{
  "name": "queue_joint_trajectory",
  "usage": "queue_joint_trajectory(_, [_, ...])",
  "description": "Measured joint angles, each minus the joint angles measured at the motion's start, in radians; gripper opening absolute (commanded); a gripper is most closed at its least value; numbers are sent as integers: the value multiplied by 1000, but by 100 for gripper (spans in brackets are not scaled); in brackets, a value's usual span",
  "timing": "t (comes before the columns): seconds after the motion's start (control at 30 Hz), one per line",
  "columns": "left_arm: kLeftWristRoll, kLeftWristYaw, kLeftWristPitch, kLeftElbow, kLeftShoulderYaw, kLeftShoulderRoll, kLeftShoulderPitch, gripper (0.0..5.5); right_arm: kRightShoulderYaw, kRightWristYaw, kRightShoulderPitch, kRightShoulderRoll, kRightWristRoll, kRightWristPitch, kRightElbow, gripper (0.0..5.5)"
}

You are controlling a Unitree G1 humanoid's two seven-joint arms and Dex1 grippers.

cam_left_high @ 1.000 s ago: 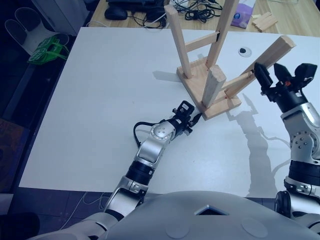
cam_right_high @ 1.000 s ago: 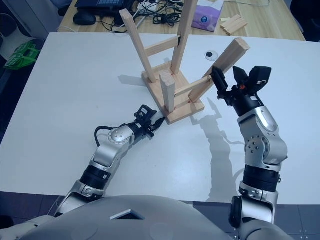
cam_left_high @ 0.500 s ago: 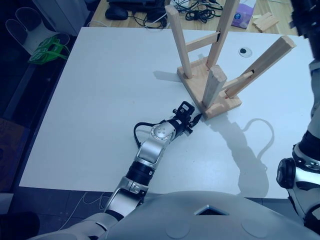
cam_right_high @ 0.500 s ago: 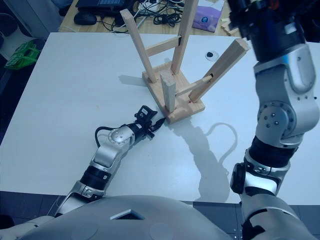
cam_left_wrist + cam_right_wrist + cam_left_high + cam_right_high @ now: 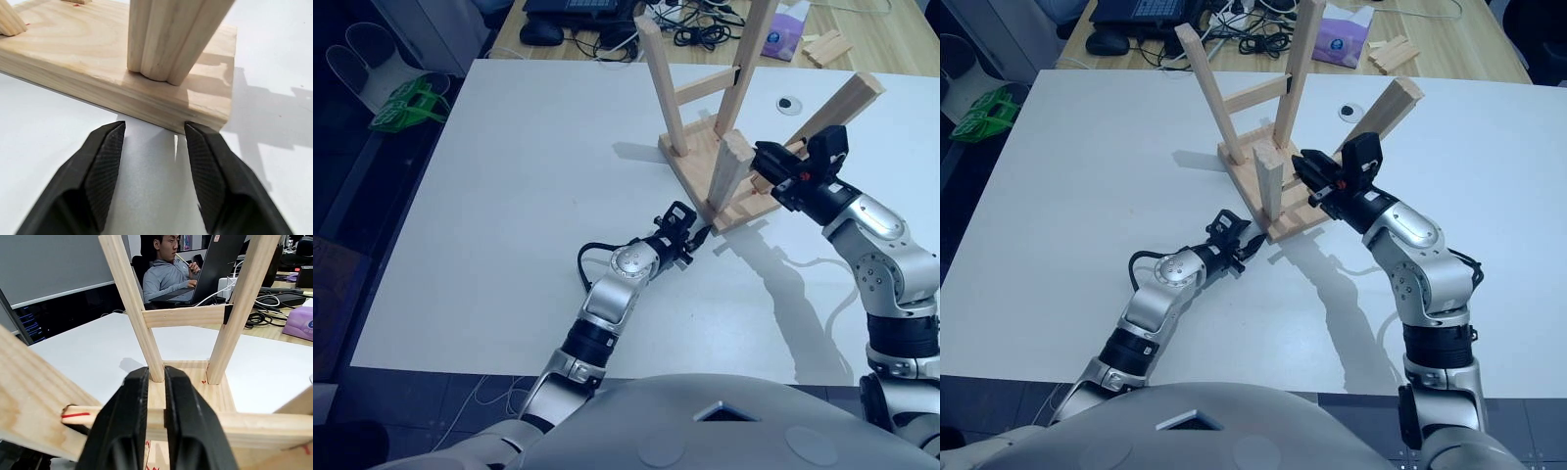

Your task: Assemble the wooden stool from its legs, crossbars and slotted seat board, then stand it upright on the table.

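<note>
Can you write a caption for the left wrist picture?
Left gripper, jaws open, faces a corner of the seat board, one leg standing in it.

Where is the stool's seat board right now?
The seat board lies flat on the white table, right of centre in the left eye view, with its legs pointing up. The left gripper is open just off its nearest corner.
</note>
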Motion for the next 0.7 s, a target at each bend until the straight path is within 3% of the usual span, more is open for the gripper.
queue_joint_trajectory(0.13, [0, -5, 0, 1, 1, 3, 0, 225, -50, 5, -9, 61, 51, -15, -19, 1])
queue_joint_trajectory(0.4, [0, -27, -1, -4, 2, 16, -2, 225, -198, -64, -248, 75, 180, -8, -105, 1])
queue_joint_trajectory(0.47, [0, -27, 1, -7, 1, 17, -2, 225, -176, -55, -223, 63, 165, 2, -97, 1])
queue_joint_trajectory(0.6, [0, -27, 5, -16, 2, 19, 6, 225, 22, 45, -100, 1, -26, -23, 127, 1])
queue_joint_trajectory(0.7, [0, -27, 24, -30, 2, 18, 13, 225, 102, 79, -157, -20, -131, -109, 233, 1])
